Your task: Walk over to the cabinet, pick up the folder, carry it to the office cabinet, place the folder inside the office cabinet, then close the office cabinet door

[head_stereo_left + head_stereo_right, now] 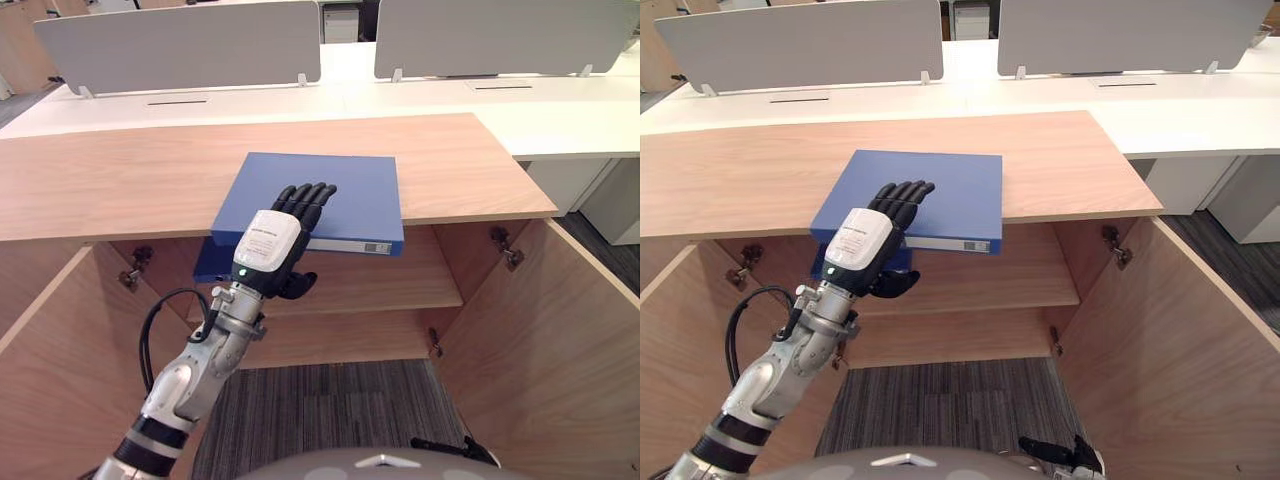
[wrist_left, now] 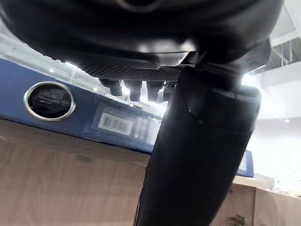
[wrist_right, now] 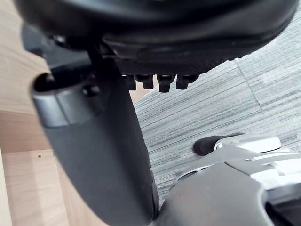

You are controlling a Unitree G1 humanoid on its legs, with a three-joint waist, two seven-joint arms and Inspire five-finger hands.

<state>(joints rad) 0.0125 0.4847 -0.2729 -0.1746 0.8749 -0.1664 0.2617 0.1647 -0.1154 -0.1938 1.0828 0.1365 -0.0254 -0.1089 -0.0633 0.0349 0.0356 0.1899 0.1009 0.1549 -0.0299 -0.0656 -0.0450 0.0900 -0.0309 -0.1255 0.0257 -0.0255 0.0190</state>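
Note:
A blue folder [image 1: 330,195] lies flat on the wooden cabinet top [image 1: 120,175], its spine [image 2: 117,125] overhanging the front edge. My left hand [image 1: 272,245] is at that edge, with its fingers [image 1: 305,200] laid over the folder's cover and its thumb [image 1: 298,285] tucked beneath the overhang, not yet pinching it. My right hand [image 1: 1060,452] hangs low over the carpet in front of the cabinet, fingers relaxed and holding nothing.
Below the top, the cabinet stands open: a door [image 1: 560,330] swung out at the right, another [image 1: 45,340] at the left, and a shelf [image 1: 400,280] inside with another blue folder on it. White desks [image 1: 420,95] with grey dividers [image 1: 180,45] stand behind. Grey carpet [image 1: 330,410] lies underfoot.

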